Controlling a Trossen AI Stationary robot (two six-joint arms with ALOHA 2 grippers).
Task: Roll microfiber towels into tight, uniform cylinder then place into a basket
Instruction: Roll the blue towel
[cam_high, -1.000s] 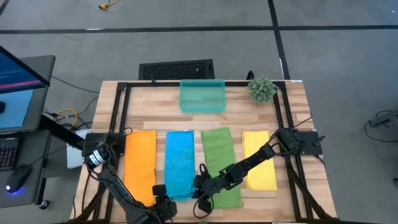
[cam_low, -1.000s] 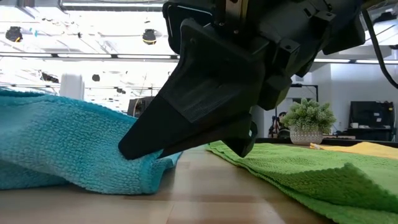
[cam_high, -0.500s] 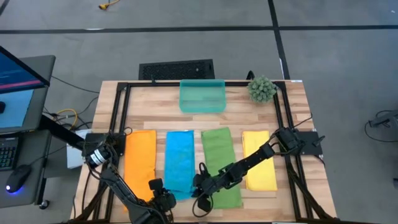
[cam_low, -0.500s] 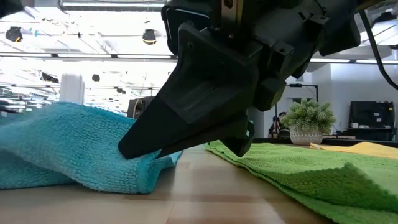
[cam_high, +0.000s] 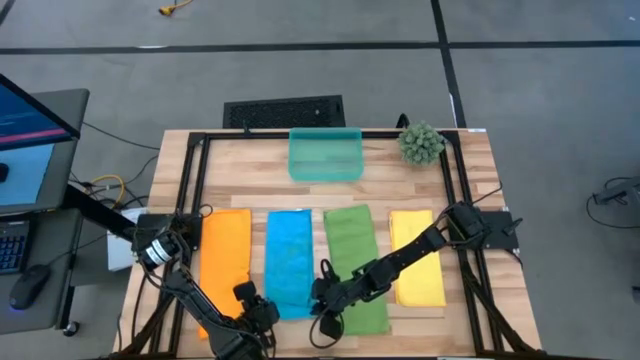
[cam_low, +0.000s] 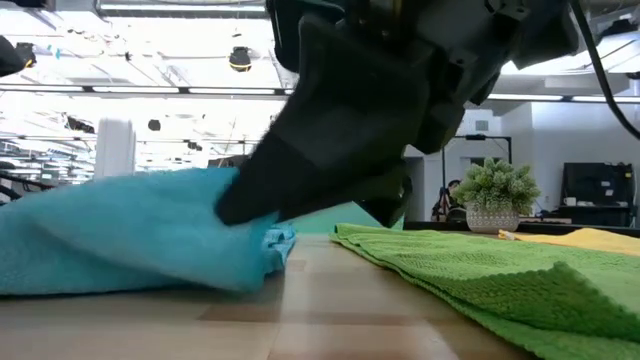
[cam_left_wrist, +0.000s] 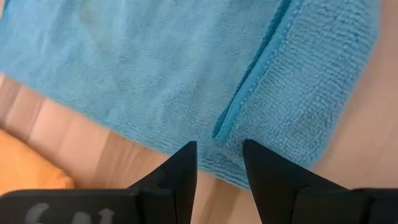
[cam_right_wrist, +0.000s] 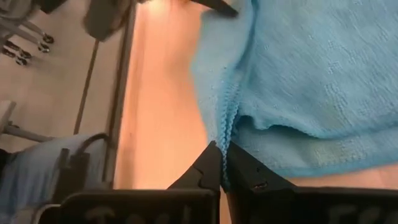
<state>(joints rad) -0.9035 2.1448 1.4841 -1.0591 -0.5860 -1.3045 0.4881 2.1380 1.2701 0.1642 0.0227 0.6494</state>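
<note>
Four towels are lying flat on the worktop, none rolled; the right pincer (cam_right_wrist: 222, 163) is pinching the blue towel (cam_high: 289, 262) edge to begin rolling, the left pincer (cam_left_wrist: 219, 163) gaping beside it.

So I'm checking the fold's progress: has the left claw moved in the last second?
Yes. In the high view the left claw has shifted toward the orange towel and farther up the table, judged against the black frame.
</note>
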